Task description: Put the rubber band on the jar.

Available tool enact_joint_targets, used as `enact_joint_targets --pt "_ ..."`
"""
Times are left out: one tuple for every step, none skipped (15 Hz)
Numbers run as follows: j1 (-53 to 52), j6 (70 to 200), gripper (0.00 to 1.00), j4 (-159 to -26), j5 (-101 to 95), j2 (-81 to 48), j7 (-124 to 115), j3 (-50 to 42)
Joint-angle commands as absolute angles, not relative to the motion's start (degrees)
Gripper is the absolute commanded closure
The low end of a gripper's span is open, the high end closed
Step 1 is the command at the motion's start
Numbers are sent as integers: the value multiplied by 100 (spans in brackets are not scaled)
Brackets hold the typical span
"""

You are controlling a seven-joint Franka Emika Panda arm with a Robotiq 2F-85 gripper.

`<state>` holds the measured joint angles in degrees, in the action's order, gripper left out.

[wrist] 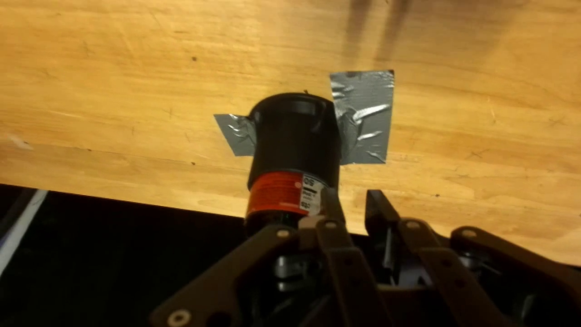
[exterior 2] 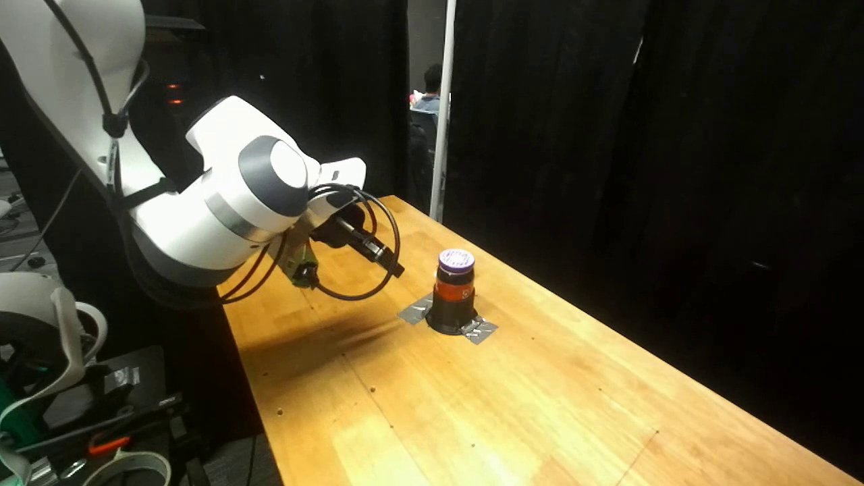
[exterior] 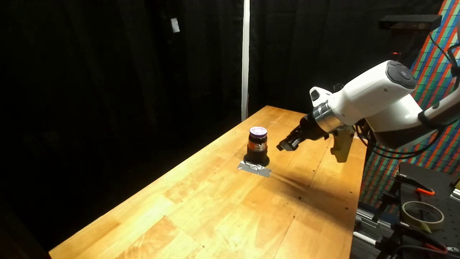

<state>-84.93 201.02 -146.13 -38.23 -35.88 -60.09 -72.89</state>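
The gripper (wrist: 352, 197) is spread a little, the jar (exterior: 257, 146) just ahead, apart; any band I can't make out; best get squarely above the lid (exterior: 258, 131) before lowering

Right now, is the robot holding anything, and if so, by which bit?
Nothing visibly held: in the wrist view, the end effector has open space between its fingertips, and both exterior views show the jar standing apart from it.
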Motion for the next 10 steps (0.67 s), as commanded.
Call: enact_joint_targets --pt "-8797 18823 45 -14707 -5136 -2253 -5792 -8052" --pt "-8762 18509 36 -14680 -5402 -1996 -5774 -8110" --pt "-8694 18351 30 -14843 -4725 -1701 -4865 -8017" --pt "-8638 18104 21 -14839 -4736 -1421 -4649 -8007" --pt "-8639 17851 14 -14821 -4886 -1089 -4445 -8033" --pt "-8646 17600 6 -14850 -4601 -780 -3914 -7984" --pt "-8728 17252 1 -14815 -4465 -473 -3574 -8017" --pt "-8860 16853 0 -14725 -4253 -177 -3190 -8062" --pt "-8991 16411 0 -14575 -4024 127 -2793 -8127" --pt "-9077 15938 0 -14385 -3882 433 -2491 -8157"
